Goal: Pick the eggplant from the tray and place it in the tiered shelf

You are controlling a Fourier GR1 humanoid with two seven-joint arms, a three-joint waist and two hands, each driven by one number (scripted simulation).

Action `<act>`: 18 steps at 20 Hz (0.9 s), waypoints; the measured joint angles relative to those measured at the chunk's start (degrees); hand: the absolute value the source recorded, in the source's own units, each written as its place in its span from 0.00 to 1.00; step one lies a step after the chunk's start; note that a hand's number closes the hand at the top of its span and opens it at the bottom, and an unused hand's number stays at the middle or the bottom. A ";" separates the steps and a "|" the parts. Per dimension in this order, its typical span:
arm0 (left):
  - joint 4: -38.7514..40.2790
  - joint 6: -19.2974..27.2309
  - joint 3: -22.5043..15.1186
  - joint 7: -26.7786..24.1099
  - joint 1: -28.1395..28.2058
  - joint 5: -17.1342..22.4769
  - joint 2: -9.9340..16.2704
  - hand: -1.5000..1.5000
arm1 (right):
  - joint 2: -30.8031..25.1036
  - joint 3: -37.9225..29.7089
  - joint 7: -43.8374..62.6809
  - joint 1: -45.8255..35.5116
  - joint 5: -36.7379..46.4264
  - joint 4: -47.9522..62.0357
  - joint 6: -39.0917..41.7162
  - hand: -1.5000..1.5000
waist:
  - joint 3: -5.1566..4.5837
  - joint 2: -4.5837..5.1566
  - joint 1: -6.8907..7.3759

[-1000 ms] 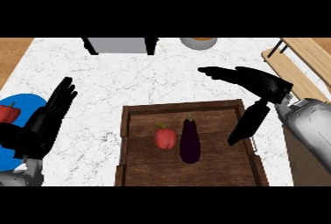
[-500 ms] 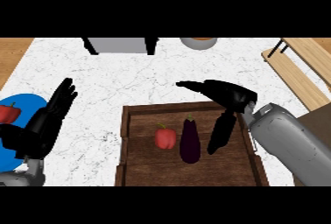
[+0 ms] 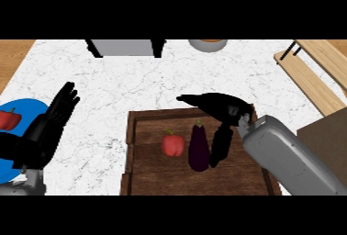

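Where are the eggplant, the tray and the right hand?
eggplant (image 3: pixel 198 149): head view, middle of its body.
tray (image 3: pixel 196 180): head view, bare wooden floor.
right hand (image 3: pixel 220 106): head view, back of the palm.

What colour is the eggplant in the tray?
Dark purple, almost black, with a small green stem; the eggplant shows in the head view.
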 measured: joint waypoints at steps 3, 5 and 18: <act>0.19 -0.56 0.44 0.16 -0.01 -0.46 -0.49 0.50 | 1.50 0.43 2.04 0.74 1.09 0.32 2.84 0.00 | -0.01 0.00 -0.03; 0.22 -0.83 0.53 0.10 0.11 -0.90 -0.99 0.50 | 3.17 0.21 4.84 0.15 1.13 0.54 4.96 0.00 | -0.01 0.00 -0.04; 0.41 -2.46 2.59 2.15 -1.98 -2.86 -3.23 0.50 | 6.73 0.36 8.29 0.18 12.55 3.01 11.84 0.00 | 0.00 0.00 -0.07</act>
